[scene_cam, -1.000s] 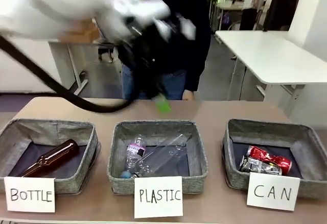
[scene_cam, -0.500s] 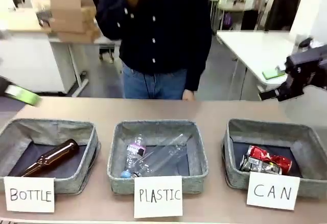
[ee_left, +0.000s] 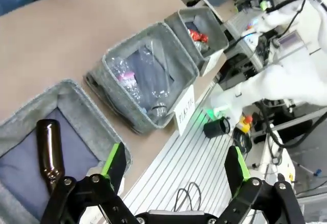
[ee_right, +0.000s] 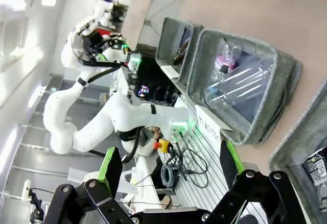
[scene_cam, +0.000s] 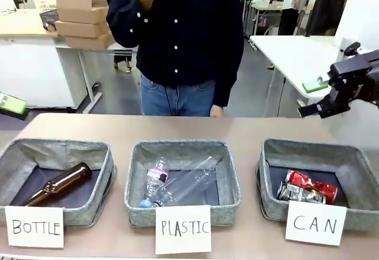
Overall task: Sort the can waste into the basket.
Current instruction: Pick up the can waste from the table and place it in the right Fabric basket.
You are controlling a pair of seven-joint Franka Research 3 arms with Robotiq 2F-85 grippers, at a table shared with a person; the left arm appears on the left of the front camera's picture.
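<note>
- The right gripper (scene_cam: 317, 97) hangs in the air above and behind the CAN basket (scene_cam: 272, 153), at the right edge of the front view. Its jaws stand wide apart with nothing between them; its own wrist view shows both green-padded fingers (ee_right: 111, 165) spread.
- The left gripper (ee_left: 173, 165) is also spread wide and holds nothing, as its wrist view shows. In the front view only one green pad shows at the far left edge, above and behind the BOTTLE basket (scene_cam: 106, 159).
- Both cans lie inside the CAN basket, well below the right gripper and apart from it. The red can (scene_cam: 311, 182) lies on its side, with the dark can (scene_cam: 299, 195) just in front of it, touching it.
- Three grey baskets stand in a row on the table (scene_cam: 249, 127). Left of the CAN basket is the PLASTIC basket (scene_cam: 231, 171), and left of that the BOTTLE basket.
- The PLASTIC basket holds clear plastic bottles (scene_cam: 177, 183); their exact number is hard to tell.
- The BOTTLE basket holds one brown glass bottle (scene_cam: 56, 184) lying on its side.
- A person (scene_cam: 177, 35) in a dark shirt stands behind the PLASTIC basket, one hand raised.
</note>
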